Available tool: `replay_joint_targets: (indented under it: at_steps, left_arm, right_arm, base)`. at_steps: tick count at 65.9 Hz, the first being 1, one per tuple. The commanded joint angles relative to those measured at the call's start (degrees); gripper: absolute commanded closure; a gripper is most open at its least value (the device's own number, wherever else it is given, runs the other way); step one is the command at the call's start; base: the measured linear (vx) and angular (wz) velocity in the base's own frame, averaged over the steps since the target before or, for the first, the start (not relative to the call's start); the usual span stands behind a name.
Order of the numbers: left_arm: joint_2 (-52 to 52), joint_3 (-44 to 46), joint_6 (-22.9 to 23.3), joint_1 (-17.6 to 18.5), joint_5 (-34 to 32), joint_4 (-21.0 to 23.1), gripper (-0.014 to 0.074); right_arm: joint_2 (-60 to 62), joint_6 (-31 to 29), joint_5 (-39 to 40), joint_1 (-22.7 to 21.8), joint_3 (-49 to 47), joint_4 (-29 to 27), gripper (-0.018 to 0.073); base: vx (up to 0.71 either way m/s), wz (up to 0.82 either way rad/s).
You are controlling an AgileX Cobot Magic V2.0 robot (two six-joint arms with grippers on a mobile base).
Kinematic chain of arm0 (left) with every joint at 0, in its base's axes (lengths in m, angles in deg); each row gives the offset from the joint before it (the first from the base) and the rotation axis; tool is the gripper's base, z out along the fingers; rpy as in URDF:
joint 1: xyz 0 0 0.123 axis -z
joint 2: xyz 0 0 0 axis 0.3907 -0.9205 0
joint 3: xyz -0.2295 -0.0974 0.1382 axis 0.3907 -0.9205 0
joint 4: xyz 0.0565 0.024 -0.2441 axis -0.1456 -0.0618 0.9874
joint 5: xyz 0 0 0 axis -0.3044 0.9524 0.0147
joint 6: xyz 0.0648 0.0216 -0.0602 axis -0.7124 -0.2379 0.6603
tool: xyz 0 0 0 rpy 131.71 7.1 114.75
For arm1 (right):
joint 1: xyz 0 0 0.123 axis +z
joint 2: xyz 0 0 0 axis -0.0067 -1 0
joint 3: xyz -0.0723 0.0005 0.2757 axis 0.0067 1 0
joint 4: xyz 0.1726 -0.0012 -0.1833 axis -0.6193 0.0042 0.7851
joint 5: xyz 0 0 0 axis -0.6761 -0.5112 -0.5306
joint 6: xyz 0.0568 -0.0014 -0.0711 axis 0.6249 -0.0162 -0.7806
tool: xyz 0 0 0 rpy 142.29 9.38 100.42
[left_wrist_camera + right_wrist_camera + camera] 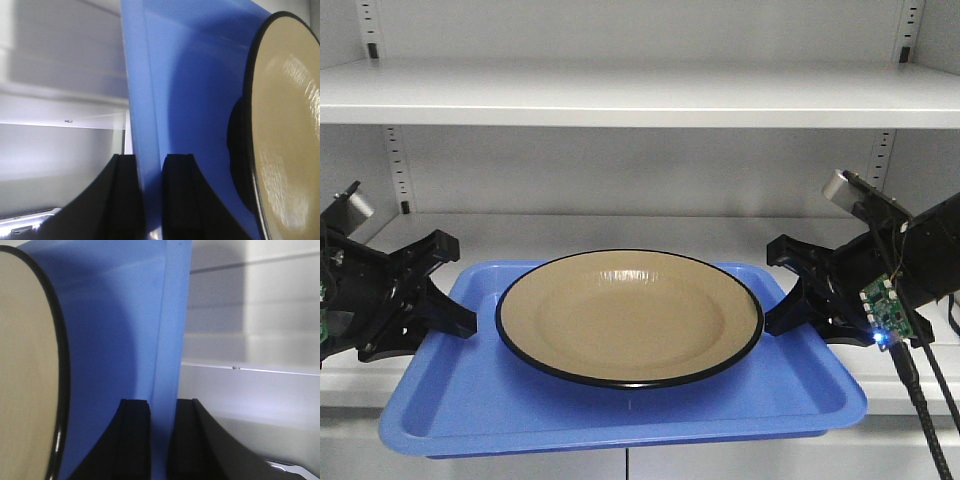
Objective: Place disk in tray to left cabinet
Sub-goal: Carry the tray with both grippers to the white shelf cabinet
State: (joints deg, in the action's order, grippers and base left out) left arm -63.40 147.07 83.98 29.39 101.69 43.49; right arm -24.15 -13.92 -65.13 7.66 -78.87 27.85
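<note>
You have the blue tray (620, 405) carried between both arms in front of the left cabinet (640, 95), with the tan disk (630, 315) lying flat in the middle of it, nearer the far lip than the near one. Your left gripper (145, 192) is closed down on the tray's left lip, one finger on each face of the thin wall, and your right gripper (162, 435) pinches the right lip the same way. The tray's near edge looks lower than its far edge, and it seems to hang just in front of the lower shelf (620, 230) rather than resting on it. The risk, I judge, is the glossy disk sliding toward you if that tilt grows, or the thin lip slipping from either pinch if your arms move unevenly; catching the shelf edge on the way in would jolt both.
</note>
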Motion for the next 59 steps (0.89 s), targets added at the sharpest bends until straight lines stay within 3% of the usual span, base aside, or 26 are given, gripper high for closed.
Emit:
replay_joint_targets:
  at_steps: [1, 59]
  left_arm:
    - [2.29, 2.21, 0.57, 1.27, -0.98, 10.28, 0.0596]
    - [2.29, 2.21, 0.57, 1.27, -0.98, 10.28, 0.0596]
  right_arm:
    - [2.78, -0.58, 1.94, 1.38, -2.23, -9.67, 0.0564]
    - [2.78, -0.58, 1.94, 1.38, -2.23, -9.67, 0.0564]
  base:
    - [0.2, -0.1]
    - [0.12, -0.05]
